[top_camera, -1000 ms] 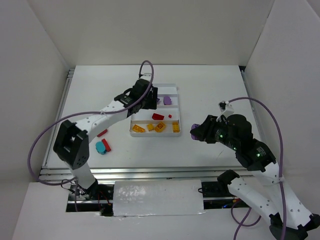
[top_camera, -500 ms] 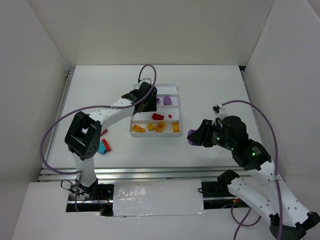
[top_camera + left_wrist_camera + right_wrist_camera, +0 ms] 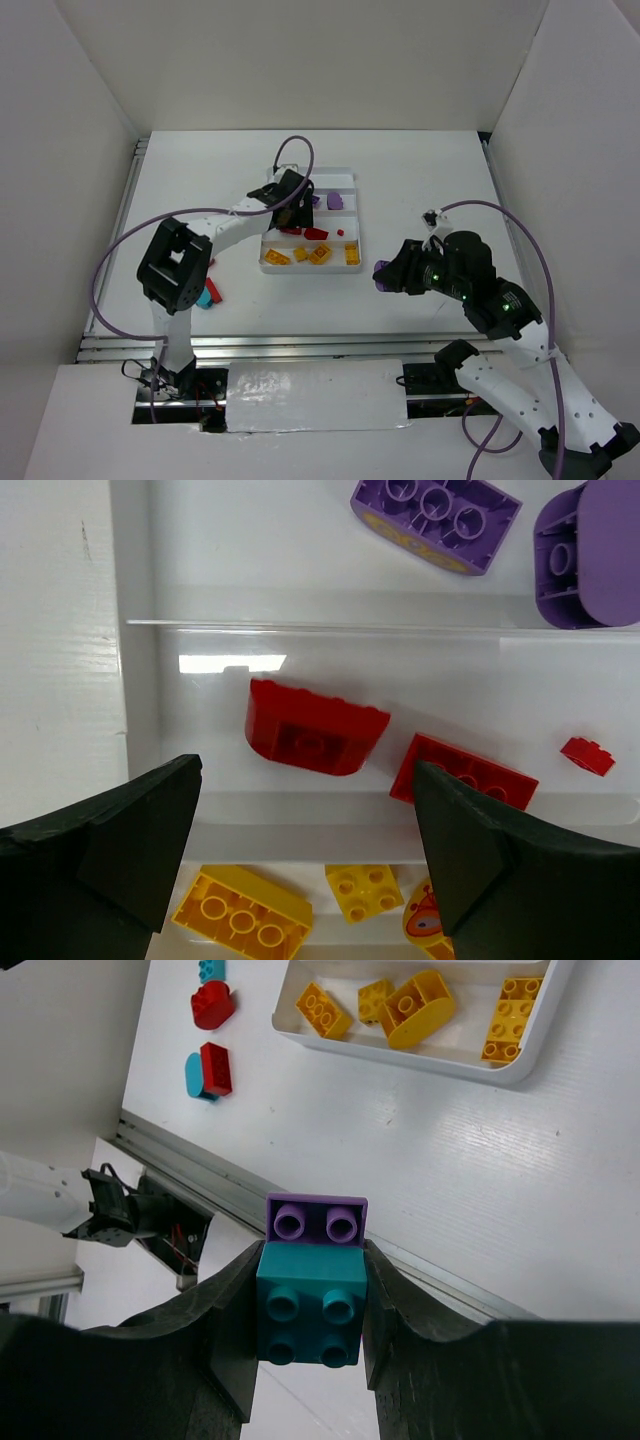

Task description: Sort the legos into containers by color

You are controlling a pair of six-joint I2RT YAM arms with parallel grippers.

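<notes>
The white tray [image 3: 348,176] holds purple legos [image 3: 435,520] in one compartment, red ones in the adjoining one and yellow ones [image 3: 243,912] nearest the arms. My left gripper [image 3: 305,780] hangs open over the red compartment, nothing between its fingers. Below it lie a rounded red lego [image 3: 315,740], a flat red lego [image 3: 465,772] and a tiny red piece [image 3: 587,756]. My right gripper [image 3: 310,1290] is shut on a teal lego [image 3: 308,1305] with a purple lego [image 3: 318,1218] stuck to it. It holds them above the table right of the tray [image 3: 383,272].
Loose legos lie on the table left of the tray: a red one [image 3: 212,1005], a teal and red pair [image 3: 208,1073] and another teal one [image 3: 210,968]. The table's metal front rail [image 3: 180,1155] runs below the right gripper. White walls enclose the table.
My left gripper has opened wide and the rounded red lego now lies free in the red compartment. The right gripper drifted slightly down and left with its legos.
</notes>
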